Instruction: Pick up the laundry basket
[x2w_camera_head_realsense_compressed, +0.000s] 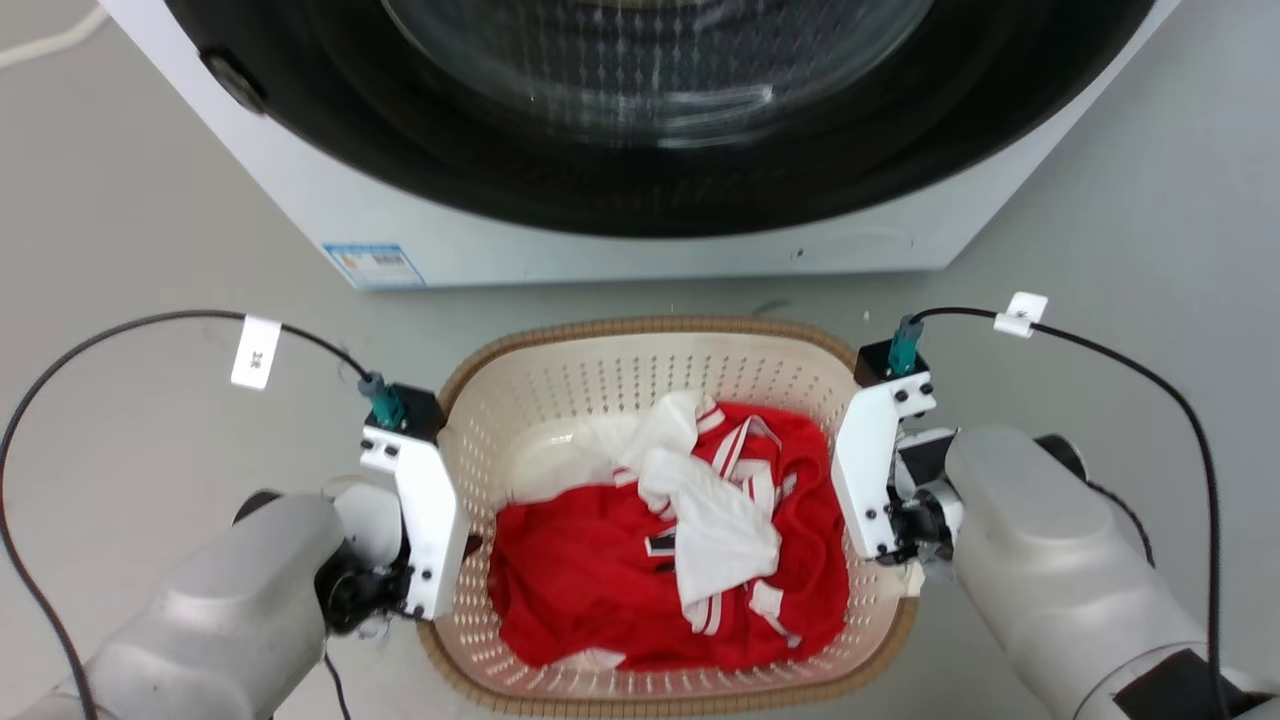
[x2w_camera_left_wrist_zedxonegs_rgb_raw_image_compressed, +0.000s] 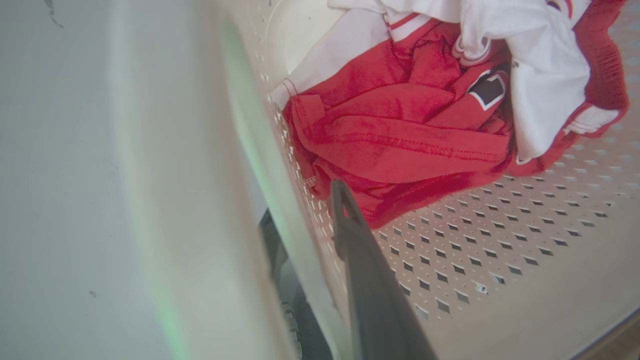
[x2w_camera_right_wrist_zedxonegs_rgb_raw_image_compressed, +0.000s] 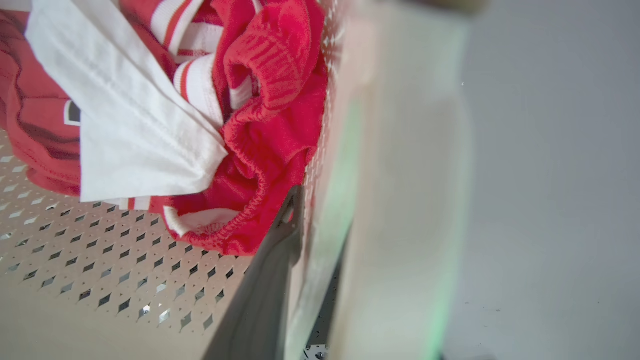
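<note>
Two end effectors are clamping the cream, perforated plastic laundry basket (x2w_camera_head_realsense_compressed: 620, 385) with its brown woven-look rim: the left end effector (x2w_camera_left_wrist_zedxonegs_rgb_raw_image_compressed: 305, 205) is pinching the left wall, one dark finger inside, one outside, the right end effector (x2w_camera_right_wrist_zedxonegs_rgb_raw_image_compressed: 320, 220) likewise opposite. The basket is being lifted off the grey floor (x2w_camera_head_realsense_compressed: 150, 250) before the white front-loading washer (x2w_camera_head_realsense_compressed: 600, 255), holding crumpled red-and-white clothes (x2w_camera_head_realsense_compressed: 590, 580).

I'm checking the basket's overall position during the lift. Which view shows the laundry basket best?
The head view: the laundry basket appears nearly whole from above, with its brown rim, perforated walls and the red and white clothes inside. Each wrist view gives a close stretch of perforated side wall, with clothes beside it.
</note>
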